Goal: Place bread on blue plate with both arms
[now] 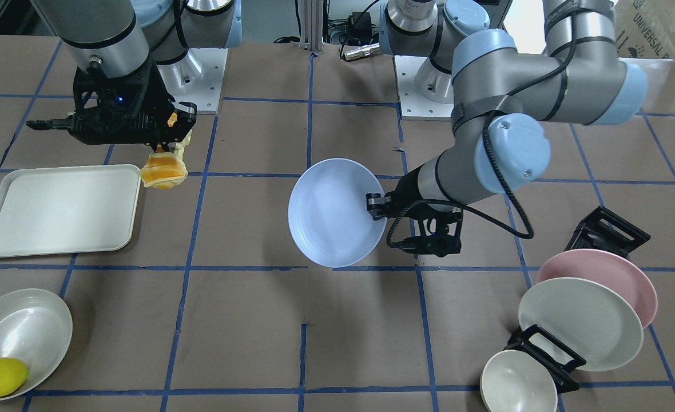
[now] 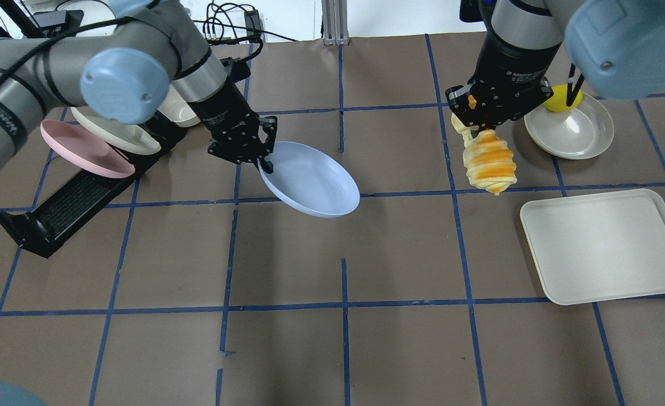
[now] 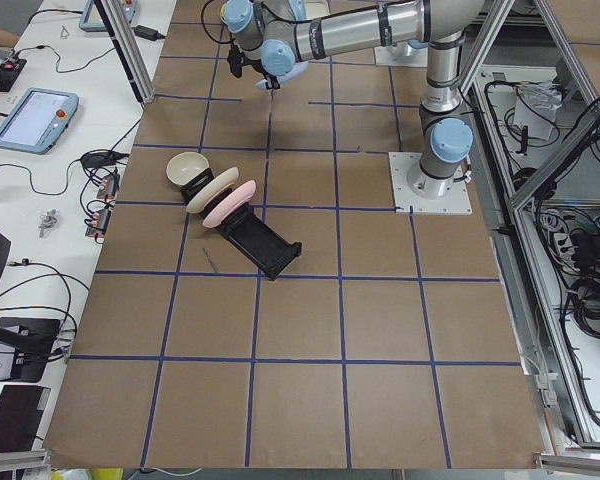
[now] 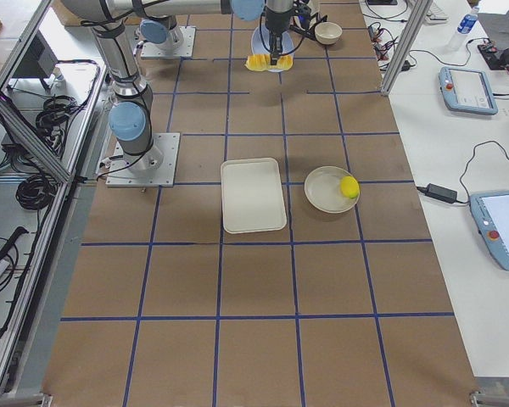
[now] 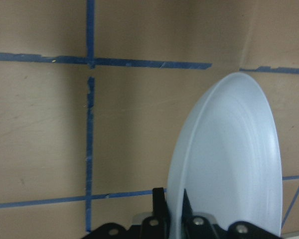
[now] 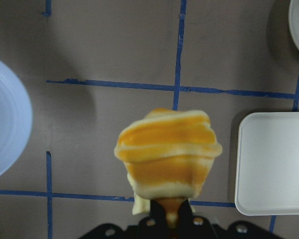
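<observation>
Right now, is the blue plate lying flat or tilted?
Tilted: the left pincer grips the blue plate by its rim, holding it slanted above the table; nothing lies on it.

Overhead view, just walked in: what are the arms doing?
The left gripper pinches the blue plate by its rim and holds it tilted above the table. The right gripper holds the bread by one end, dangling apart from the plate. The bread is not on the plate yet.

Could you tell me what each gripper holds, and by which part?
The left gripper pinches the blue plate by its rim; the right gripper holds the bread by one end.
</observation>
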You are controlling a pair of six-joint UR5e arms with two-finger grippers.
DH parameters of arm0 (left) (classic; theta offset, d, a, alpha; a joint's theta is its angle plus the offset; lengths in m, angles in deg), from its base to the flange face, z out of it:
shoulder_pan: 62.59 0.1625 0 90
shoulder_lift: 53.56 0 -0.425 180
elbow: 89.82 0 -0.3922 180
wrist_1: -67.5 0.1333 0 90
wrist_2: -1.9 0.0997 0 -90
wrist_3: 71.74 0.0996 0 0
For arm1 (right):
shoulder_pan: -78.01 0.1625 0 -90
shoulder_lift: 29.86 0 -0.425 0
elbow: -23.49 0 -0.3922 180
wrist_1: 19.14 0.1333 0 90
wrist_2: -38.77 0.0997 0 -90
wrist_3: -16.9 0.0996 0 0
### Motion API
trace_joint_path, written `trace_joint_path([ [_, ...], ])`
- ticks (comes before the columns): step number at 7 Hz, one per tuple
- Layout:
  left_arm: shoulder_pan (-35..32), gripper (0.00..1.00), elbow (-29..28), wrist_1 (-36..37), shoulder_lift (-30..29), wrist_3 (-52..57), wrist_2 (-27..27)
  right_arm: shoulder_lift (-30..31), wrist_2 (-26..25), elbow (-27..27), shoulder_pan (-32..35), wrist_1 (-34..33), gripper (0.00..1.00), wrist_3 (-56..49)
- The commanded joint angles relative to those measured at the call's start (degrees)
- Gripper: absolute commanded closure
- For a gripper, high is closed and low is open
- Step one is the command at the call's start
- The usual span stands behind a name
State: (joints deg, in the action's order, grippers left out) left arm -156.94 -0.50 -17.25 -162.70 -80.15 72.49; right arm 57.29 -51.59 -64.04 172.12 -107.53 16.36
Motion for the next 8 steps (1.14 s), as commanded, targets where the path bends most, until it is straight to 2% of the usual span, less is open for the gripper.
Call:
trace_joint_path([
  [1,-3.1,0.98,0.2,8.1,-5.4,-2.6,-1.6,-1.1,0.4,-0.3,0.4,-0.9,0.96,0.5],
  [2,-3.1,0.98,0.3,11.9,-7.1,-2.7,-1.6,-1.8,1.6,-0.7,0.7,-1.9,0.96,0.7],
  [3,-3.0,0.98,0.5,13.8,-8.8,-3.4,-2.3,-2.3,1.7,-1.9,0.8,-6.3,0.96,1.7],
  [4,-3.1,0.97,0.5,13.9,-9.3,-3.7,-4.6,-3.2,1.6,-3.1,0.8,-9.9,0.96,1.7],
  [5,-3.1,0.93,0.8,13.9,-9.6,-3.6,-4.6,-3.7,1.6,-4.1,1.0,-10.7,0.96,1.8],
  [6,-3.1,0.63,1.1,13.9,-9.5,-3.4,-4.0,-4.3,1.2,-5.5,2.2,-18.3,0.96,4.4],
  [7,-2.5,0.22,1.1,13.9,-9.1,-2.8,-3.6,-5.1,0.7,-6.8,2.8,-21.7,0.96,5.0],
  [8,-1.3,0.17,0.7,13.9,-8.3,-2.7,-3.5,-5.2,0.7,-6.9,3.1,-21.6,0.96,4.4],
])
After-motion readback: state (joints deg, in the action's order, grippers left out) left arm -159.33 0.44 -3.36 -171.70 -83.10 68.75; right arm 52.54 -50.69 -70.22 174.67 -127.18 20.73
